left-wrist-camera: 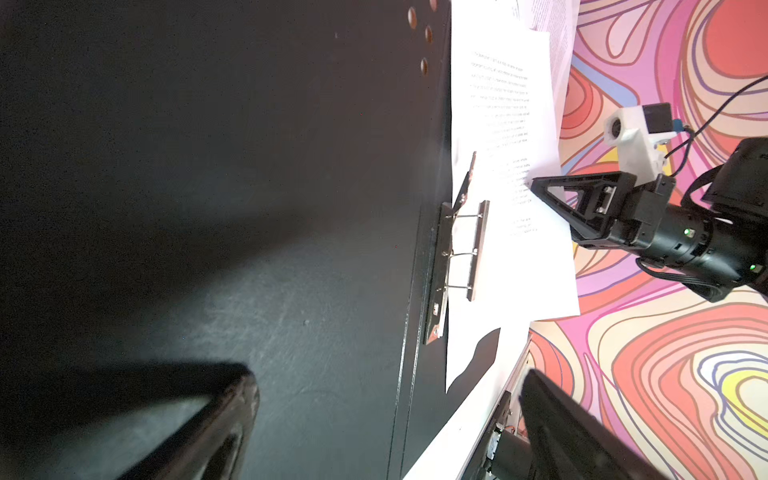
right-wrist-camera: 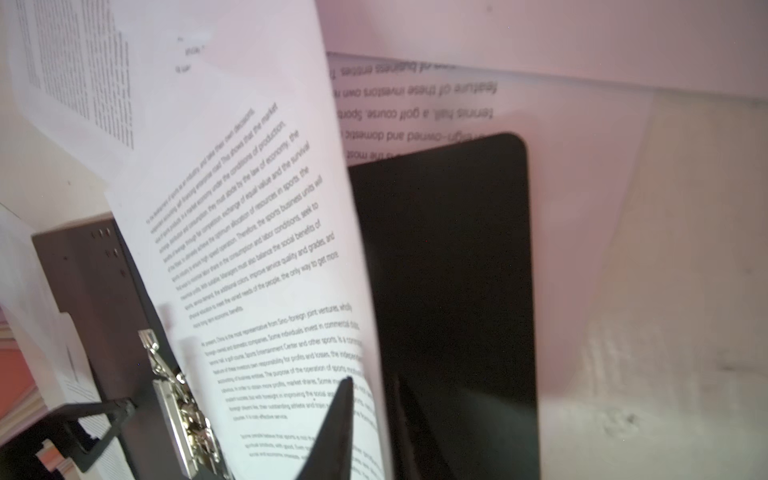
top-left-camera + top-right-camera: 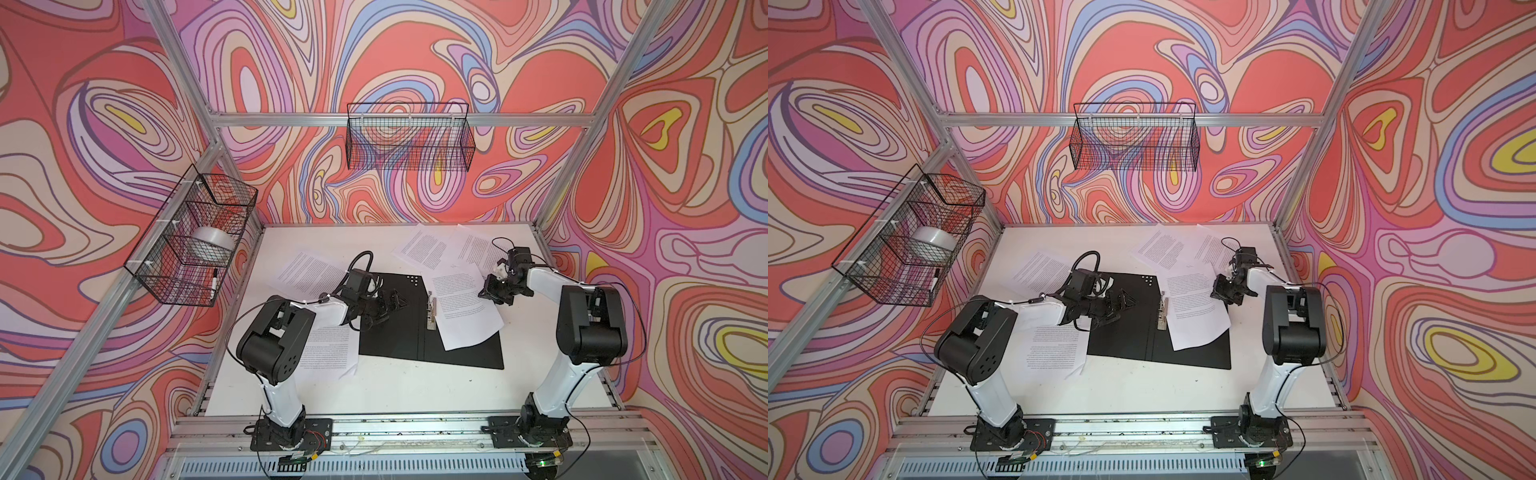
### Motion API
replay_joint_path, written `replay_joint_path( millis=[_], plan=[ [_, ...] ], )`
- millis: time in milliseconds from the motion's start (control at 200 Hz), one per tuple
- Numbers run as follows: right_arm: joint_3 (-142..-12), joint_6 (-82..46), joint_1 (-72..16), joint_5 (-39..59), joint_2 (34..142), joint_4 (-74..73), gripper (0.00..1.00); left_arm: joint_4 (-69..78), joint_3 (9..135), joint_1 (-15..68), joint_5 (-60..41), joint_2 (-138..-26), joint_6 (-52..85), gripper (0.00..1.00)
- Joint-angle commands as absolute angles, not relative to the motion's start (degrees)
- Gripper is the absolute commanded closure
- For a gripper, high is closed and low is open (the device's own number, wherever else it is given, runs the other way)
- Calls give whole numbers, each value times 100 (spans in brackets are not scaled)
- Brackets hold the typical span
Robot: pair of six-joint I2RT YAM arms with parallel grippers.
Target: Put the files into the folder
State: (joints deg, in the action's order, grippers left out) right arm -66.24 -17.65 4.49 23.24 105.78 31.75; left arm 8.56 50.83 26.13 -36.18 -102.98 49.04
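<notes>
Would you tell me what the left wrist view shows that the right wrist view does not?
Left wrist only: the right gripper seen from outside, with its white camera. Right wrist only: readable print on the sheet pinched by the right gripper, and another sheet under the folder's corner. Both: the folder's black inside, its clip, and that sheet beside it.
</notes>
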Motion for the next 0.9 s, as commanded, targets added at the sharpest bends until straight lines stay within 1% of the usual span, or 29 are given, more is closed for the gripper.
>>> replay_joint_path(
  millis=[0,45,105,255,431,756,896],
  plan=[
    [-6495,-1687,466,2207,10368,3235,95,-348,4683,2497,-2911,-10719,4772,1],
    [-6440,-1709,465,2213,10251,3250,100,-355,4680,2503,-2908,-10714,4756,1],
    [-6376,-1722,466,2208,10182,3302,100,-354,4670,2497,-2906,-10713,4738,1],
    [-6085,-1749,466,2193,9608,3457,100,-358,4684,2499,-2928,-10713,4720,1],
    [-5827,-1551,465,1864,9199,3755,100,-359,4692,2494,-2942,-10712,4687,1],
    [-5211,-2219,464,2531,8793,3172,100,-358,4726,2499,-2984,-10770,4710,1],
    [-5245,-2210,466,2444,8770,3269,100,-351,4711,2494,-2994,-10756,4720,1]
  ],
)
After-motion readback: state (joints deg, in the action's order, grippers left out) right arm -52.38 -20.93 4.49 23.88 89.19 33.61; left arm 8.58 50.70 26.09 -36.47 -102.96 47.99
